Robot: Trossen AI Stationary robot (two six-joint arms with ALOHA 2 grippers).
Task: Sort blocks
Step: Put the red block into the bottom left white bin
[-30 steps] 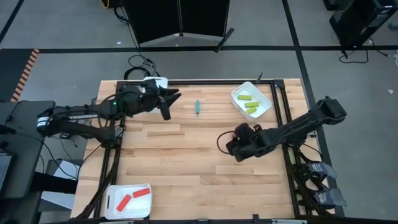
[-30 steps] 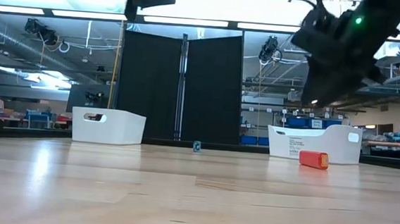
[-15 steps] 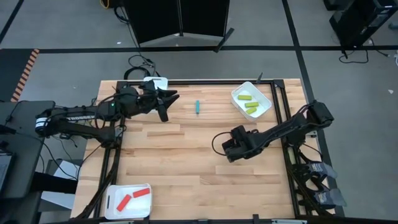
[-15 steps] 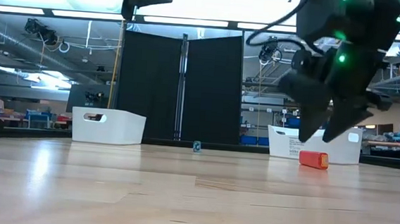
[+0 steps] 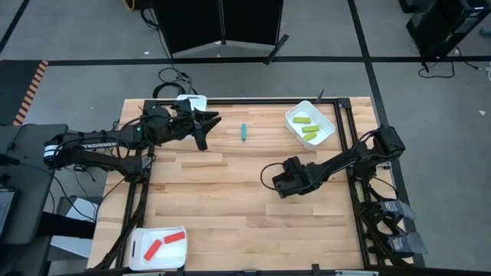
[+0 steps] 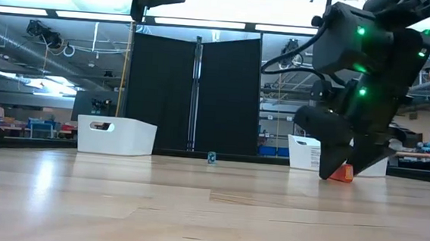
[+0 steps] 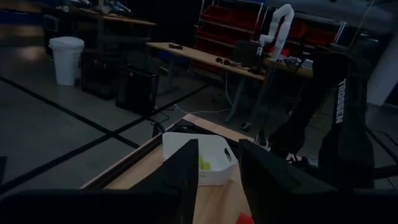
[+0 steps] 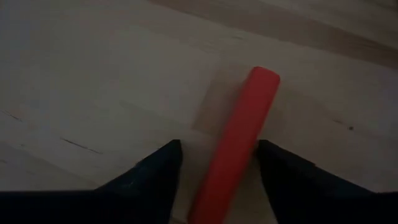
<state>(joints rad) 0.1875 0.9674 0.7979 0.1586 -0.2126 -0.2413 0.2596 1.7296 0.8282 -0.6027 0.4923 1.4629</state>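
Note:
My right gripper (image 8: 217, 163) is open and low over the table's middle-right (image 5: 285, 184). Its fingers stand on either side of a red block (image 8: 249, 118) that lies flat on the wood; I see no touch. In the low view the fingers (image 6: 332, 161) partly hide that block (image 6: 343, 173). A teal block (image 5: 244, 132) lies alone near the far edge. Yellow-green blocks (image 5: 307, 126) lie in the far-right white tray (image 5: 328, 123). Red blocks (image 5: 163, 244) lie in the near-left tray (image 5: 142, 253). My left gripper (image 5: 205, 124) waits open, raised at the far left.
Another white tray (image 5: 196, 100) sits at the far edge beside my left gripper. Black rails (image 5: 345, 138) run along the table's sides. Bare wood (image 5: 222, 199) stretches between the two arms. A dark panel (image 6: 194, 96) stands beyond the far edge.
My right gripper has come down from well above the table and moved a little toward the left edge. It now sits low, with its open fingers on both sides of the red block. The block has stayed where it was.

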